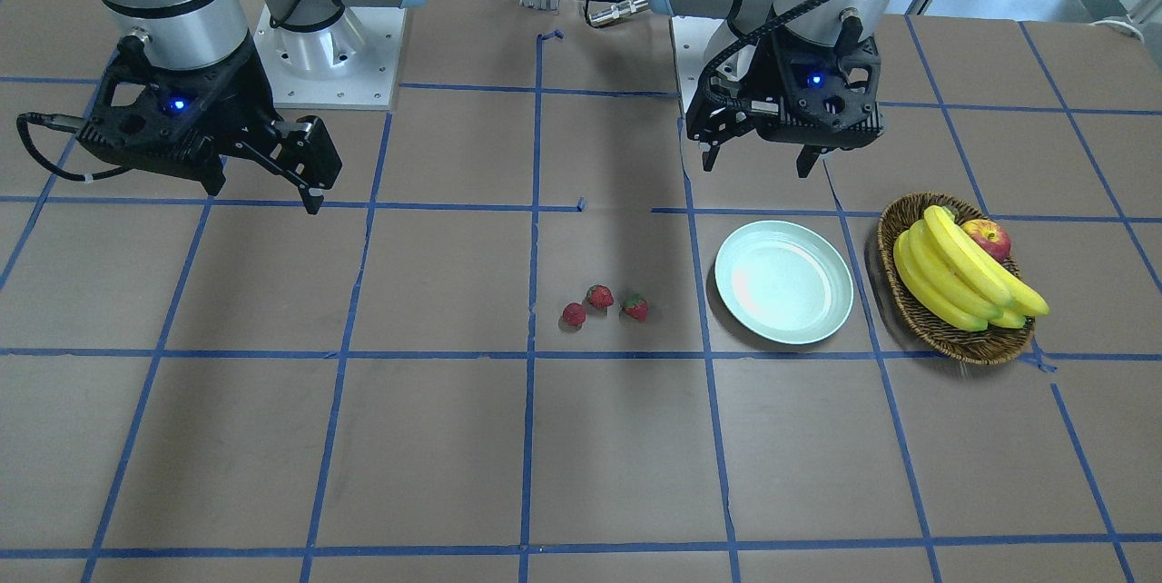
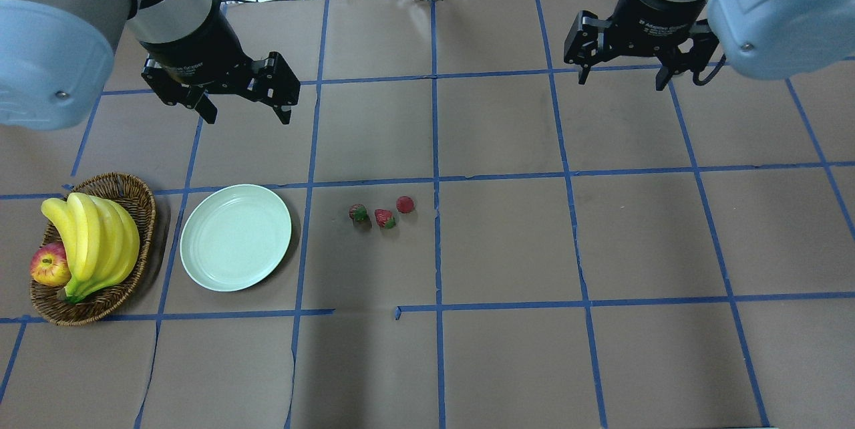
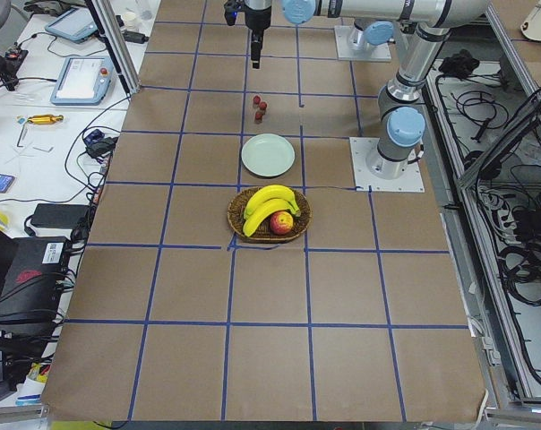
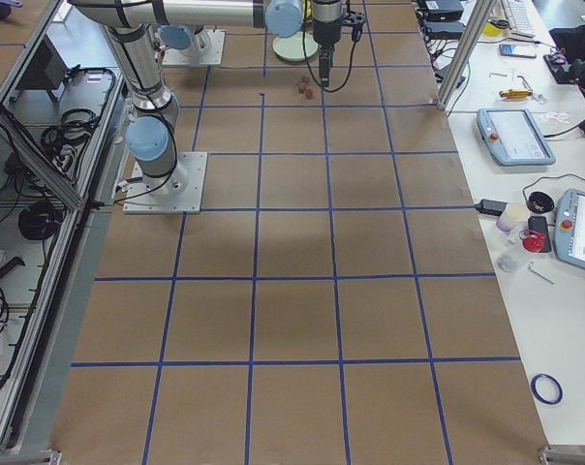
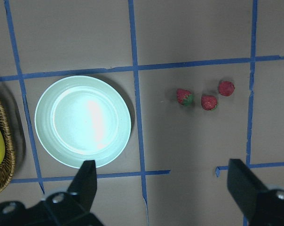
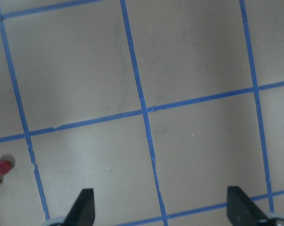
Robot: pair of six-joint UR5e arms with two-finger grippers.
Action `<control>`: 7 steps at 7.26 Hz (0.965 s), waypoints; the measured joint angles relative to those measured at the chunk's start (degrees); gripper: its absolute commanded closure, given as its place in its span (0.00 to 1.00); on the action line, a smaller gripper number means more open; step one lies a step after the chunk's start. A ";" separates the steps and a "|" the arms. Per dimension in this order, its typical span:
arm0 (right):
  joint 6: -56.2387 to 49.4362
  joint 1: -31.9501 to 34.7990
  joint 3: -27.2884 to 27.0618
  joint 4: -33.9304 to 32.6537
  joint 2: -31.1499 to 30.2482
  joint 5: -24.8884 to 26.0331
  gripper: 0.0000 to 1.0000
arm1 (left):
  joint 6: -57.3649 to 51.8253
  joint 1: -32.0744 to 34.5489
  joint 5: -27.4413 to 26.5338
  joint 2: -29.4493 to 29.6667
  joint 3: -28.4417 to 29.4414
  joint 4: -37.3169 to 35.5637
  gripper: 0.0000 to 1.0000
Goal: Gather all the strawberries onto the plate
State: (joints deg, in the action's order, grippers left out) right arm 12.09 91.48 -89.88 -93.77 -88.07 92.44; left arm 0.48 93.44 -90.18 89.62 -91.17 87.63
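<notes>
Now I am watching the left gripper [image 2: 247, 115] and right gripper [image 2: 622, 81] hanging spread and empty above the table [image 2: 501, 362], with three strawberries [image 2: 383, 217] lying near the mint-green plate [image 2: 235, 237], clear of its rim.

This is a robotics lab. Two UR5e arms [image 4: 149, 140] stand bolted on base plates [image 4: 167, 184] to a table [image 4: 292, 320] papered brown and gridded with blue tape [image 4: 329, 242]. Teach pendants [image 4: 514, 136] lie on a white bench [image 4: 564, 310] well beyond the right gripper [image 2: 621, 80]. Bundled cables [image 3: 485, 98] run behind the bases.

Three small red strawberries [image 2: 384, 218] lie close together in a short row (green caps showing). The glossy mint-green plate [image 2: 235, 237] sits flat nearby, apart from them.
</notes>
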 measured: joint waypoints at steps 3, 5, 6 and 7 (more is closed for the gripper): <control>0.41 -0.09 3.20 4.57 0.10 -4.23 0.00 | 0.05 0.07 -0.01 -0.05 -0.02 0.00 0.00; -0.12 -0.09 4.22 3.54 0.16 -5.65 0.00 | 0.05 0.14 -0.05 -0.20 -0.05 0.00 0.00; -0.30 -0.10 4.28 2.62 0.17 -5.36 0.00 | 0.11 0.15 0.00 -0.12 -0.05 0.00 0.00; -0.43 -0.10 4.22 1.38 0.17 -5.21 0.00 | 0.27 0.16 0.05 0.32 -0.10 -0.02 0.00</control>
State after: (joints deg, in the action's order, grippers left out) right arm 11.66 91.38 -85.67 -92.39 -87.89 87.23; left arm 0.75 93.60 -90.13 89.93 -91.27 87.61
